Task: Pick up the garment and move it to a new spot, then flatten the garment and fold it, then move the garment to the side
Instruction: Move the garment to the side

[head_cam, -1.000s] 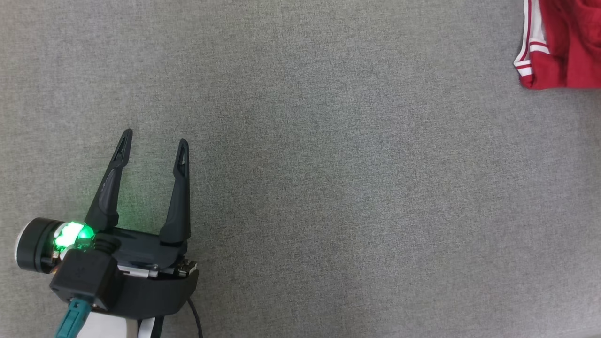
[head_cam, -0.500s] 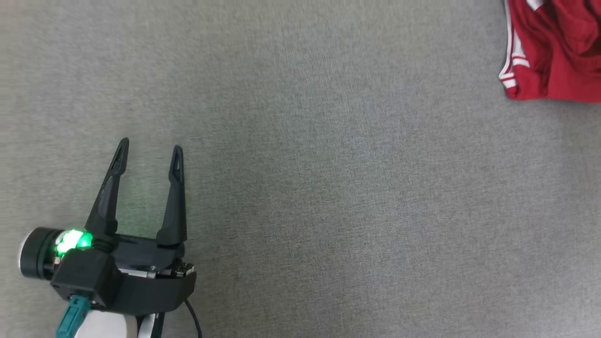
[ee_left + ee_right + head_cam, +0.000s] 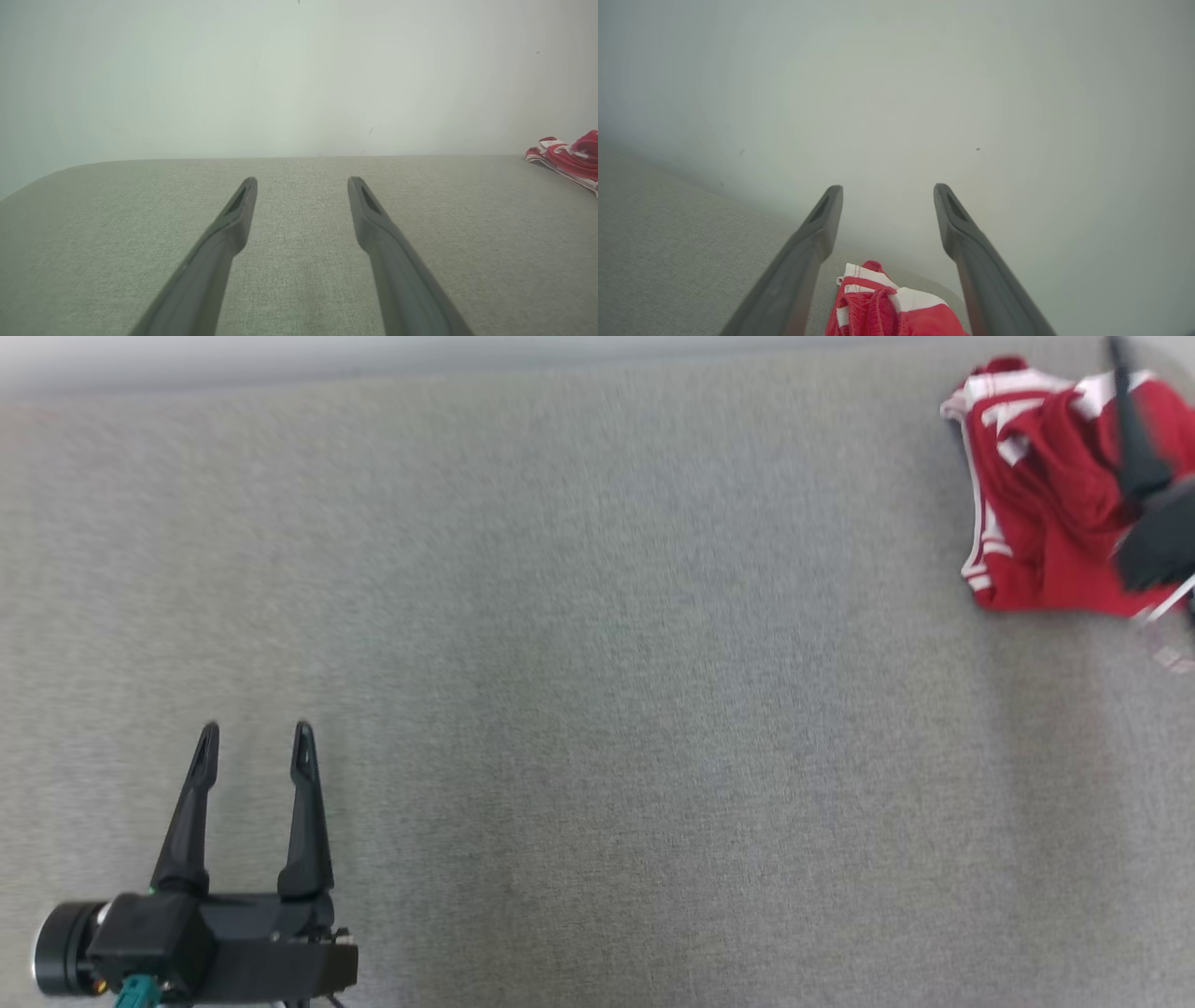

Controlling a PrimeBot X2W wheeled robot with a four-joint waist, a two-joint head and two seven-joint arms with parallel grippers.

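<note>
Two claws, both spread wide with nothing in them.

Head view: the left claw [image 3: 255, 733] sits low over the grey cloth-covered desk [image 3: 597, 709]. The red garment [image 3: 1036, 513] with white stripes is bunched up well off to that claw's right and ahead of it, nowhere near touching. A blurry dark finger [image 3: 1131, 439] from the other arm lies across the garment's right part. Can't tell if it actually touches the cloth.

Left wrist view: the left claw's fingers stand far apart with just bare desk between them. The garment is a small red heap way out to the claw's right, up by the pale wall [image 3: 299, 79].

Right wrist view: the right claw [image 3: 887, 189] is wide too, tips against the wall. The garment lies crumpled right under it, between the bases of the two fingers, not pinched by either.
</note>
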